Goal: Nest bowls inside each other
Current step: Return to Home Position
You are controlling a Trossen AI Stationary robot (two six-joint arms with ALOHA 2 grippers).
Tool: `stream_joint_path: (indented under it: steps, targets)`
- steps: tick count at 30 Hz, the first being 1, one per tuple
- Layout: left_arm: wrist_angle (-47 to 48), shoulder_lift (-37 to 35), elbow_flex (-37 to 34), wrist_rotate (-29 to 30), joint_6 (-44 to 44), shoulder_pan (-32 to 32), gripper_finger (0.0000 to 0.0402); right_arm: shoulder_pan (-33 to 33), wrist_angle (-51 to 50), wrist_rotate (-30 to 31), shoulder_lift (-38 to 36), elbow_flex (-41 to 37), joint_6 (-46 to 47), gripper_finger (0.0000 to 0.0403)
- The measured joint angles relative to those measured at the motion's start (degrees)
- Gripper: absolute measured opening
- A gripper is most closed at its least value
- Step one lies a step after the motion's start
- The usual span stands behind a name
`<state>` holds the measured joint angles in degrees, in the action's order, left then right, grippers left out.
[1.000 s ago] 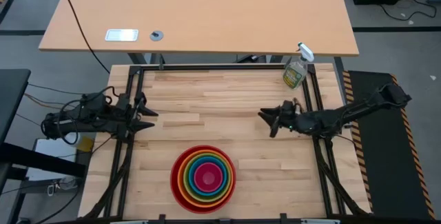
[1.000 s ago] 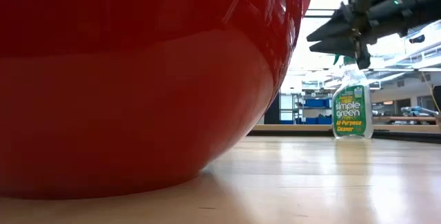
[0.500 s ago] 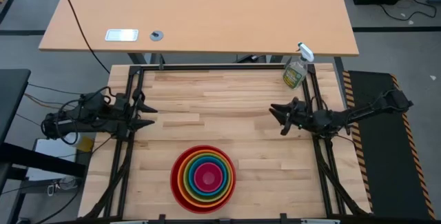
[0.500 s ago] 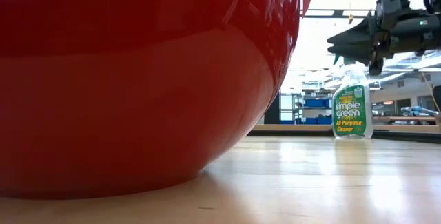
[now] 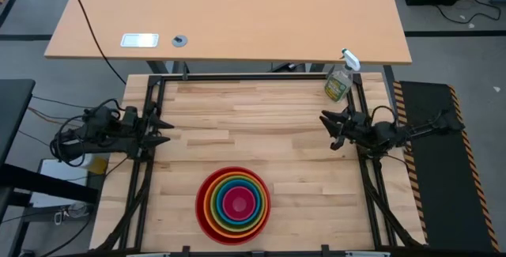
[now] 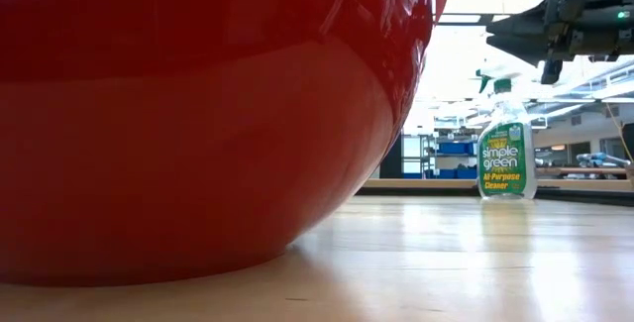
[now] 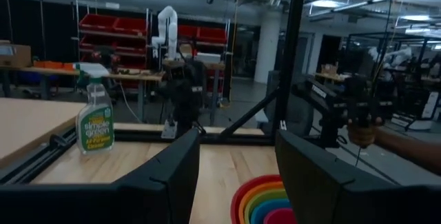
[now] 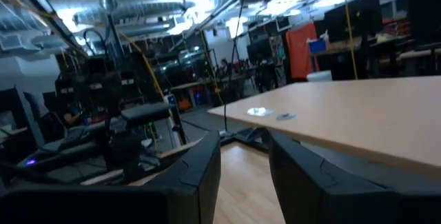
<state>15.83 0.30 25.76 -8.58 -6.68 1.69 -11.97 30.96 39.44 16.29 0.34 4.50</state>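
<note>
Five round plain plastic bowls nested in one upright stack toward the front edge of the light wooden table top (image 5: 261, 119), roughly midway between the two arms.
- Outermost: large red bowl (image 5: 199, 205), seated on the wood.
- Inside it, in turn: orange bowl (image 5: 205, 204), lime green bowl (image 5: 212, 204), blue bowl (image 5: 219, 204).
- At the centre: smallest, magenta-pink bowl (image 5: 238, 202).
- Rims concentric as seen from above.
- Low view: left side filled by the red wall, base down on the table.

Position of left gripper (image 5: 164, 129): at the left table edge by the black metal frame rail (image 5: 149, 99), pointing inward across the table. Dark fingers (image 7: 158, 182) spread apart and empty. Left wrist view: wood visible through the gap, with the stack beyond it.

Position of right gripper (image 5: 327, 129): at the right table edge, pointing inward, raised above the wood in the low view. Fingers parted, gripping nothing. Right wrist view: clear gap between them.

Both grippers well apart from the stack.

Clear plastic spray bottle with green label (image 5: 338, 83): upright at the far right corner of the table, well apart from the bowls, near the right gripper.
</note>
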Motion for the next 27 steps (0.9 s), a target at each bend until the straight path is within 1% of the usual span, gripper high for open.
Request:
stream_joint_path:
  steps: [4,7,10,13,15,17,21,24,25,27]
  targets:
    - [2.3,0.0,0.0,0.0,-0.7,0.0,0.0192,0.0,-5.3,0.2,-6.9,0.0,-0.1,0.0130]
    - [2.9,0.0,0.0,0.0,-1.1,0.0,0.0192,0.0,-9.2,2.5,-10.5,0.0,0.0,0.0130]
    - [3.2,-0.1,0.0,-0.1,-1.2,0.0,0.0192,0.0,-9.7,4.4,-12.0,0.0,0.3,0.0130]
    - [2.0,0.0,-0.6,-0.2,-1.4,0.0,0.0192,0.0,-9.7,4.3,-12.0,0.0,0.3,0.0130]
    - [-1.5,-0.1,-2.9,-1.3,-2.8,0.0,0.0192,0.0,-9.7,4.0,-11.8,0.0,0.4,0.0130]
    - [-7.4,0.0,-6.4,-2.8,-4.8,0.0,0.0192,0.0,-9.8,4.0,-11.8,0.0,0.4,0.0130]
    - [-24.6,0.1,-17.2,-4.6,-10.9,0.0,0.0192,0.0,-9.7,4.0,-11.8,0.0,0.4,0.0130]
    - [-35.7,0.1,-23.8,-4.4,-12.0,0.0,0.0192,0.0,-9.7,4.0,-11.8,0.0,0.4,0.0130]
    - [-37.4,0.0,-25.2,-4.5,-12.0,0.0,0.0192,0.0,-9.7,4.0,-11.8,0.0,0.4,0.0130]
    - [-35.0,0.1,-25.1,-4.3,-11.7,0.0,0.0192,0.0,-9.7,4.0,-11.8,0.0,0.4,0.0130]
